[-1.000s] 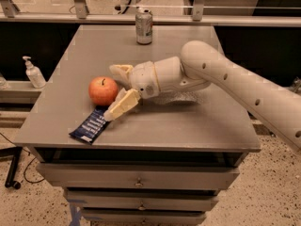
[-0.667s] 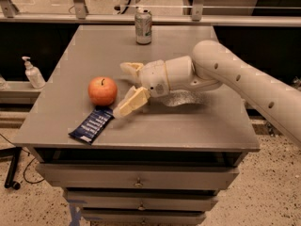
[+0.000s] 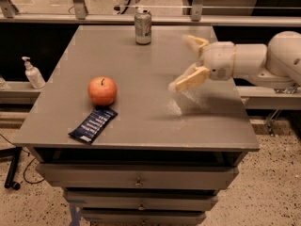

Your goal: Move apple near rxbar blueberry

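Far left, off the table: a pump bottle (image 3: 33, 73) stands on a low ledge. Left front of the grey table (image 3: 141, 131): the bar (image 3: 93, 125), dark blue with white lettering, lies flat and askew, its near end close to the front edge. Just behind its far end sits the apple (image 3: 102, 91), upright, stem up; whether the two touch cannot be told. Centre rear: a can (image 3: 143, 27) stands upright near the back edge, well apart from the apple. Right of centre: the gripper (image 3: 181, 62) hangs above the table top, pointing left, its two pale fingers (image 3: 192, 77) spread wide with nothing between them. It is well apart from apple and bar. Far right: the white arm (image 3: 263, 60) reaches in from the frame's edge. Below the top: a stack of drawers (image 3: 136, 175) with small knobs.
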